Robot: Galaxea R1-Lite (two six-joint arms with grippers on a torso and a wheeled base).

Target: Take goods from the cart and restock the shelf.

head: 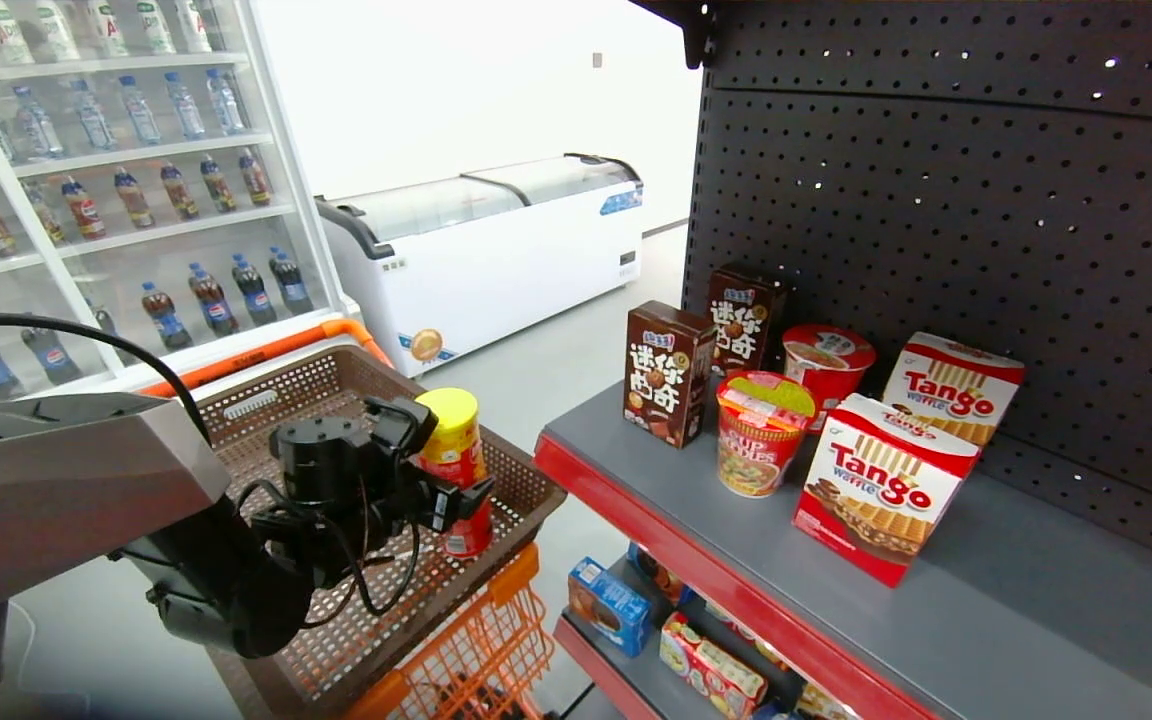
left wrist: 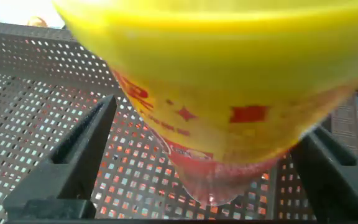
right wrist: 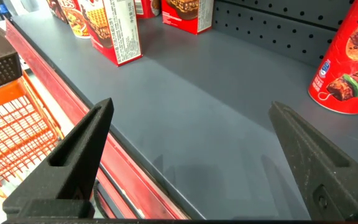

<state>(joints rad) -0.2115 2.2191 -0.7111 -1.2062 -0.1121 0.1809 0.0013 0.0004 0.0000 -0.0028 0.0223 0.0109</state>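
A red canister with a yellow lid point(head: 454, 455) stands upright in the brown mesh basket point(head: 336, 375) of the orange cart. My left gripper point(head: 441, 475) is at the canister's side, open. In the left wrist view the canister point(left wrist: 229, 93) sits between the spread fingers point(left wrist: 82, 152), with a gap showing on one side. My right gripper point(right wrist: 191, 106) is open with nothing between its fingers, hovering over a bare stretch of the grey shelf point(right wrist: 216, 112). Another red canister point(right wrist: 348, 65) stands on that shelf close by.
On the grey shelf point(head: 626, 470) with its red front edge stand two brown boxes point(head: 666, 375), two cup noodles point(head: 761, 430) and two wafer boxes point(head: 881, 485), against a black pegboard point(head: 936, 200). A lower shelf holds more packs point(head: 611, 605). A chest freezer point(head: 486, 240) and a drinks fridge point(head: 116, 180) stand behind.
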